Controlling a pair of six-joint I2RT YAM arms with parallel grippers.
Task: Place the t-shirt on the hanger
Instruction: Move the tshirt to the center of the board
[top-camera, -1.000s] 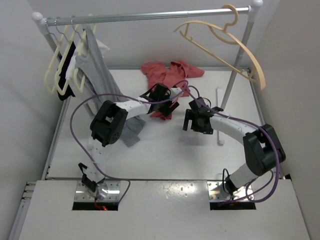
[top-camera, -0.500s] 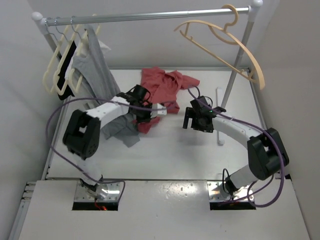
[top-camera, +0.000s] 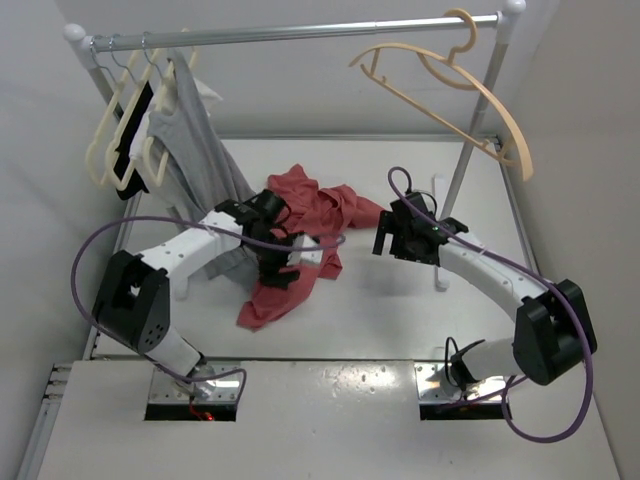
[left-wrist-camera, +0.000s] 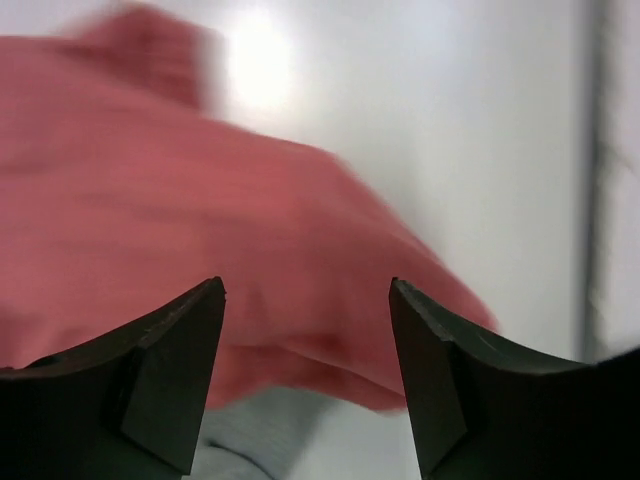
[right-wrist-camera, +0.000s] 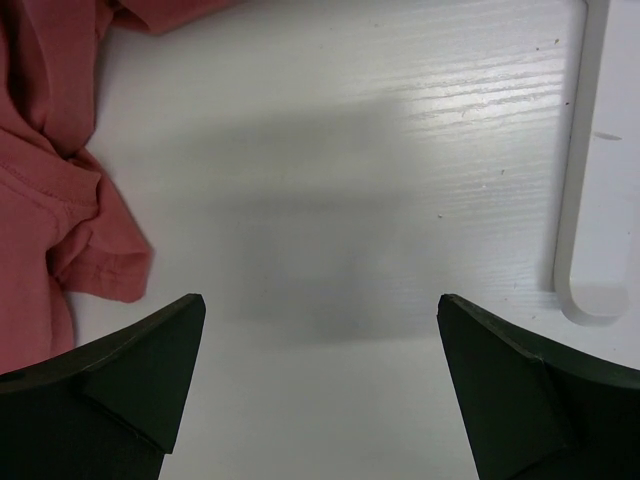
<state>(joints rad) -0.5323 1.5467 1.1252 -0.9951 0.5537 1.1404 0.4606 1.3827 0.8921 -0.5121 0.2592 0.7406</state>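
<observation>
1. T-shirt (top-camera: 318, 205): salmon-red, crumpled in a loose heap on the white worktop (top-camera: 400, 310), a little left of centre. One end trails toward the near edge, just beside the hem of the grey t-shirt (top-camera: 195, 140).
2. Hanger (top-camera: 515, 140): pale beige, hooked on the rail (top-camera: 300, 32) near its right end, hanging tilted. Well above and to the right of the heap.
3. Left gripper (left-wrist-camera: 305, 285): low over the heap, fingers spread. Red cloth blurred beyond the gap; no pinch visible.
4. Right gripper (right-wrist-camera: 320, 300): fingers spread wide over bare worktop, just right of the t-shirt. Sleeve hem at left of wrist view, white rack foot (right-wrist-camera: 590, 200) at right.
5. Cream hangers (top-camera: 115, 140): clustered at the rail's left end, carrying the grey t-shirt and something black.
</observation>
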